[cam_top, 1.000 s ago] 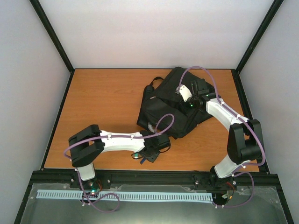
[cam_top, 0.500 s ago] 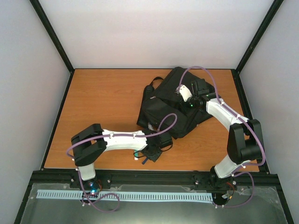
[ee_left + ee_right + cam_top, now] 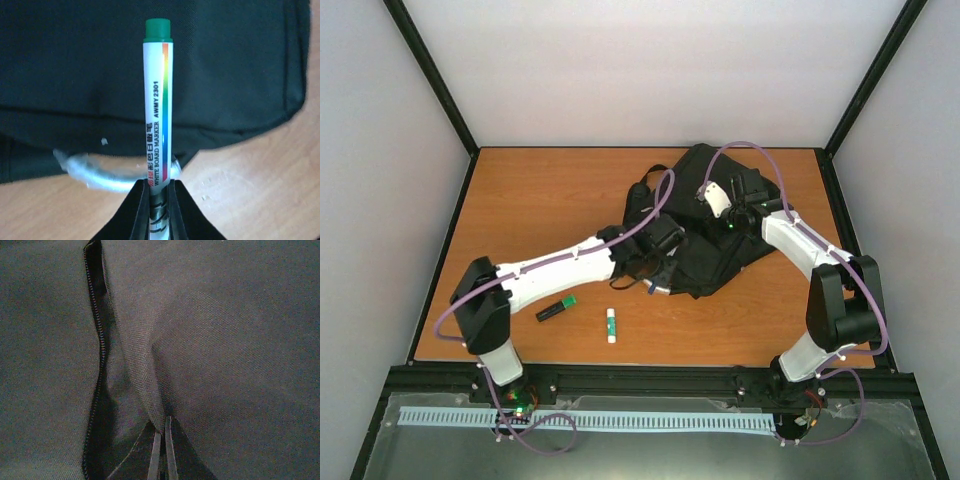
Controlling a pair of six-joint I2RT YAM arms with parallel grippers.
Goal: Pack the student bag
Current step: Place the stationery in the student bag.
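Observation:
The black student bag (image 3: 705, 225) lies at the back right of the table. My left gripper (image 3: 655, 262) is at the bag's near-left edge, shut on a white whiteboard marker (image 3: 157, 110) with a green cap (image 3: 158, 30). The marker points at the bag's fabric (image 3: 75, 75), just above its grey loop handle (image 3: 95, 176). The left gripper (image 3: 158, 187) clamps the marker's lower end. My right gripper (image 3: 735, 205) is on top of the bag, shut on a raised fold of fabric (image 3: 145, 370) beside an open zip seam (image 3: 97, 340); the right gripper (image 3: 161, 435) pinches the fold's tip.
A dark marker with a green end (image 3: 556, 310) and a white glue stick with a green label (image 3: 611, 324) lie on the wooden table (image 3: 540, 210) near the front. The bag's black strap (image 3: 642, 195) loops out at its left. Black frame posts edge the table.
My left arm has swung from the front edge up to the bag with the marker in its grip. The dark marker and glue stick it covered now show. The right arm has not moved.

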